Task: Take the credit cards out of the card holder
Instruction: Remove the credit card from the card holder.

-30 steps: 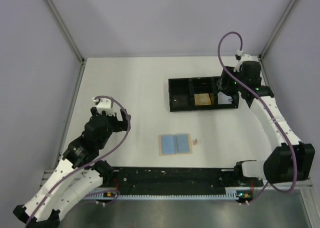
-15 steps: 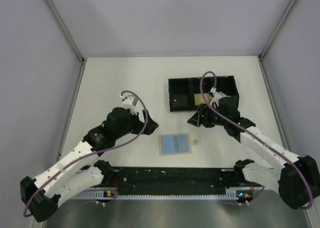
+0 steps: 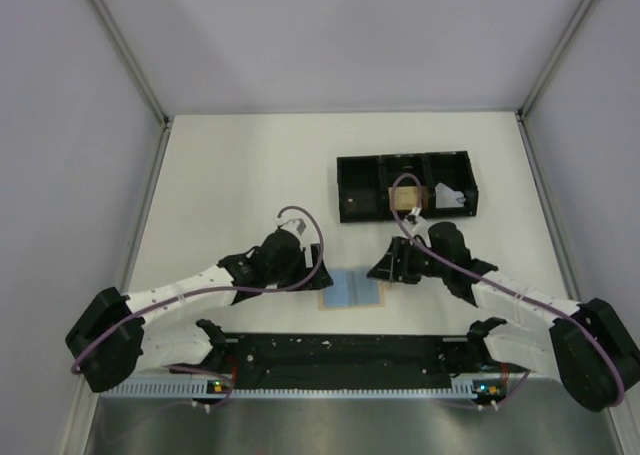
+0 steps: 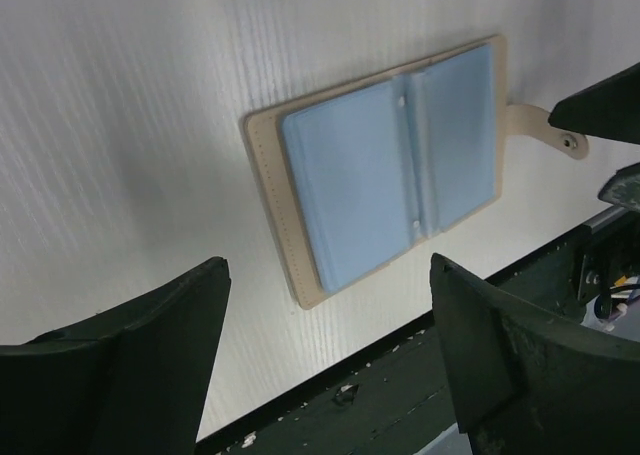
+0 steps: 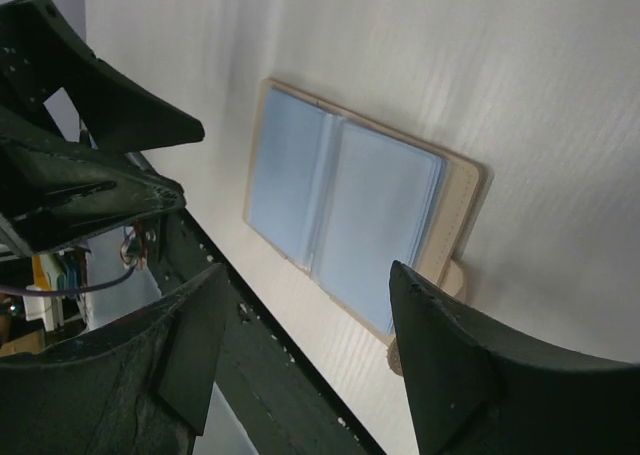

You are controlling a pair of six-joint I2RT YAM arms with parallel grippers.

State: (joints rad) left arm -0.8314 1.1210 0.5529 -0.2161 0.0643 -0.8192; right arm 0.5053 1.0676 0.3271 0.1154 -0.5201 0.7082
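The card holder lies open and flat on the white table near the front edge, tan border out, with a pale blue face on each half. It also shows in the left wrist view and the right wrist view. I cannot tell the credit cards apart from the blue panels. My left gripper is open and empty just left of the holder, its jaws wide apart above the holder's left corner. My right gripper is open and empty just right of it, jaws wide over the holder's right edge.
A black three-compartment tray stands behind the holder, with an orange-tan block in its middle compartment and something white in the right one. The holder's snap tab sticks out on its right. A black rail runs along the table's front edge.
Both arms have swung in and down to the card holder, the left from the table's left side, the right from over the tray. The holder has not moved.
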